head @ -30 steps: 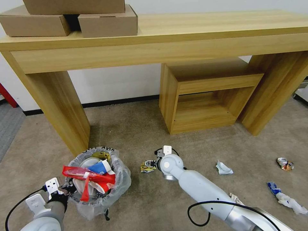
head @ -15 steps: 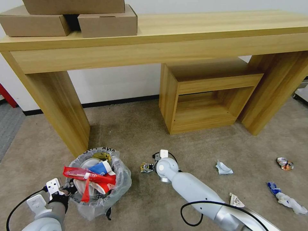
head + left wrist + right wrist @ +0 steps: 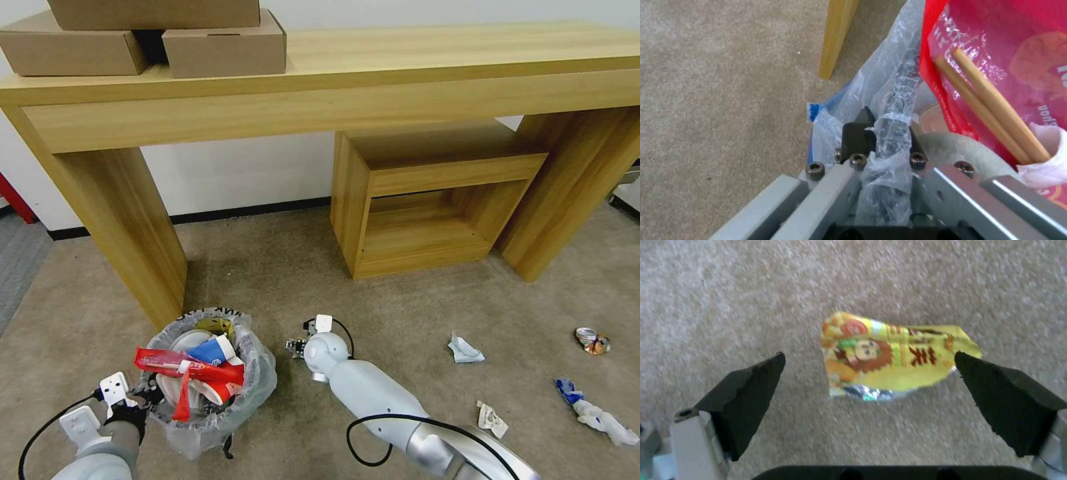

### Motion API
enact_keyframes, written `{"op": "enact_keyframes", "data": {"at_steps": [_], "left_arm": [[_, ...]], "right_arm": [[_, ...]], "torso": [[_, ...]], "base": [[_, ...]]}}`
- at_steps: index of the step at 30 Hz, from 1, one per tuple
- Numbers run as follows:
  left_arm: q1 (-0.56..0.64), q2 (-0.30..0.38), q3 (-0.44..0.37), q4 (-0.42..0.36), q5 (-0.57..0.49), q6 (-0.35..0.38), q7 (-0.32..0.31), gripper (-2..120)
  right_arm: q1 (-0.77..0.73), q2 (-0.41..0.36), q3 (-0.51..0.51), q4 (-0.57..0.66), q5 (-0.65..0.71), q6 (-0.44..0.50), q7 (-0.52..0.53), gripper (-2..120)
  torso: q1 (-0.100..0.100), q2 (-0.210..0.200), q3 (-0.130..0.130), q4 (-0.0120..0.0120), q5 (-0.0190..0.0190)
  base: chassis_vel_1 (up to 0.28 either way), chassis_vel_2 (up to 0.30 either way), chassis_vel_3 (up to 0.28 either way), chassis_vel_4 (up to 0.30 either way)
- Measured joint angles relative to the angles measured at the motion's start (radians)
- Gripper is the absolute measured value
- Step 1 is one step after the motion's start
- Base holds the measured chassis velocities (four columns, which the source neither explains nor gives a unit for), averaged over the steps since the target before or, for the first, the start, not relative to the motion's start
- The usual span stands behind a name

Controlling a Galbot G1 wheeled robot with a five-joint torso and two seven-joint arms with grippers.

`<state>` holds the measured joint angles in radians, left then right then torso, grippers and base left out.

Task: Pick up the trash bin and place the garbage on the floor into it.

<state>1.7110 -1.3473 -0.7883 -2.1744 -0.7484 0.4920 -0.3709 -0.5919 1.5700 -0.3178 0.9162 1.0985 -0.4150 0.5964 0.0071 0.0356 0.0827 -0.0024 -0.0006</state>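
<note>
The trash bin, round with a crinkly clear liner, sits at the lower left, full of garbage: a red wrapper and a blue-white cup. My left gripper is shut on its near rim; the left wrist view shows the gripper pinching rim and liner, beside the red wrapper and wooden sticks. My right gripper hangs low just right of the bin. In its wrist view the gripper is open over a yellow snack wrapper lying flat on the carpet between the fingers.
More litter lies right of the arm: crumpled paper, another scrap, a crushed can and a blue-white crumpled plastic wrapper. A long wooden table with cardboard boxes stands ahead; its leg rises behind the bin, and a wooden cubby stands under it.
My right arm has slid left toward the bin, and its wrist now covers the yellow wrapper in the head view. The left gripper keeps its hold on the rim.
</note>
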Motion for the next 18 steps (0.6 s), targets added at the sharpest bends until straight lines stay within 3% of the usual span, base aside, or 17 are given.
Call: {"op": "enact_keyframes", "data": {"at_steps": [4, 7, 13, 18], "left_arm": [[0.006, -0.001, 0.0, -0.006, 0.003, -0.003, 0.005, 1], [0.006, -0.004, 0.003, -0.013, 0.003, -0.004, 0.007, 1], [0.009, -0.002, 0.003, -0.021, 0.003, -0.004, 0.007, 1], [0.012, -0.007, 0.003, -0.023, 0.004, -0.008, 0.009, 1]], "right_arm": [[0.007, 0.01, 0.007, -0.037, -0.032, 0.009, -0.024, 95], [0.011, 0.028, 0.017, -0.084, -0.06, 0.017, -0.046, 83], [0.012, 0.038, 0.02, -0.114, -0.083, 0.024, -0.067, 73], [0.01, 0.035, 0.012, -0.119, -0.096, 0.032, -0.079, 55]], "torso": [[0.0, 0.0, 0.0, -0.0001, 0.0], [0.0, 0.0, 0.0, -0.0001, 0.0], [0.0, 0.0, 0.0, -0.0001, 0.0001], [0.0, 0.0, 0.0, 0.0, 0.0]], "base": [[0.0, 0.0, 0.0, 0.0], [0.0, 0.0, 0.0, 0.0], [0.0, 0.0, 0.0, 0.0], [0.0, 0.0, 0.0, 0.0]]}}
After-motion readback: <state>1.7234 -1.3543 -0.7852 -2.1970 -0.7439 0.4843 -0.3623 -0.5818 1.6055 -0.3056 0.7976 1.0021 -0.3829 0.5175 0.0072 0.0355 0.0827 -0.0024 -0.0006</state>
